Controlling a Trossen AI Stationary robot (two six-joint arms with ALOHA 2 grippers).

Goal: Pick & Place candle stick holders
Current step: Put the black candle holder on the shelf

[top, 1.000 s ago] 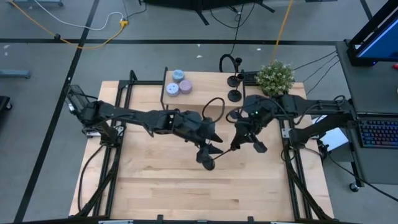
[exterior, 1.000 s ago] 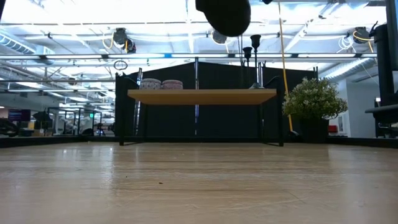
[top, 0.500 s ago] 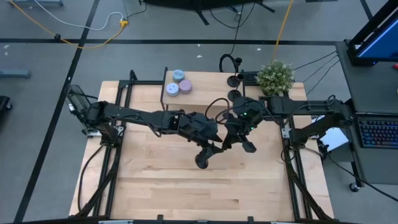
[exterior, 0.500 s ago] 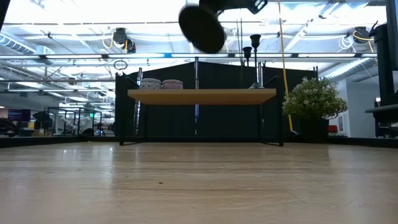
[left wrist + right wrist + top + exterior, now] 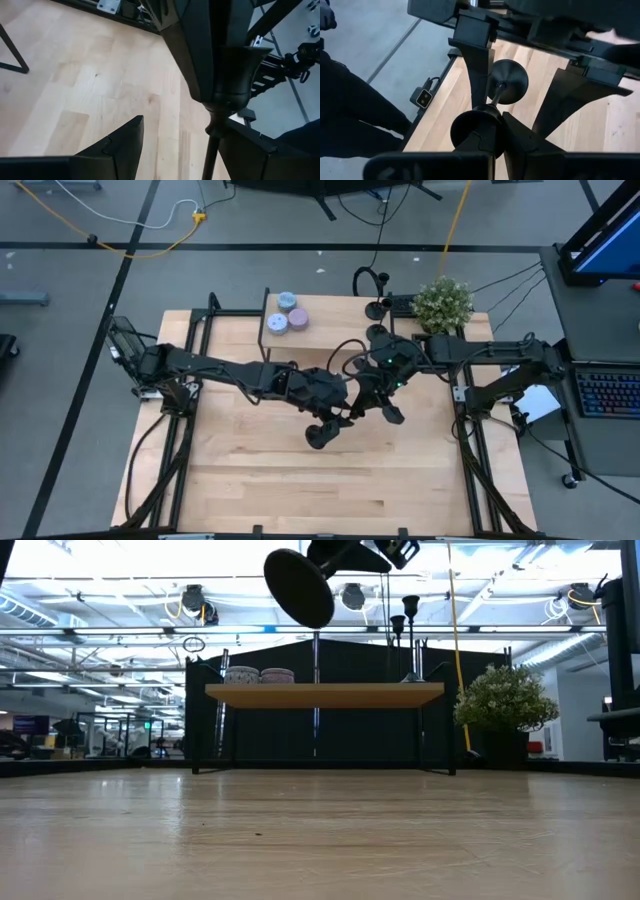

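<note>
the right gripper (image 5: 362, 402) has its jaws clamped on one candle stick holder (image 5: 321, 435), gripping it at the cup end of the stem, while the left gripper (image 5: 343, 418) has its jaws spread wide on either side of the same stem without pinching it. both meet above the middle of the table (image 5: 250, 480), and the holder hangs tilted in the air with its round base (image 5: 298, 587) clear of the wood, pointing toward the near left. two more holders (image 5: 377, 308) stand upright at the far edge, just left of a small potted plant (image 5: 442, 302). on a low wooden shelf (image 5: 325, 693) at the far side sit round pastel tins (image 5: 285, 313). the table is pale butcher-block wood on a black frame. around it lies grey floor with cables, and beyond the far edge a bright workshop hall with ceiling lights.
</note>
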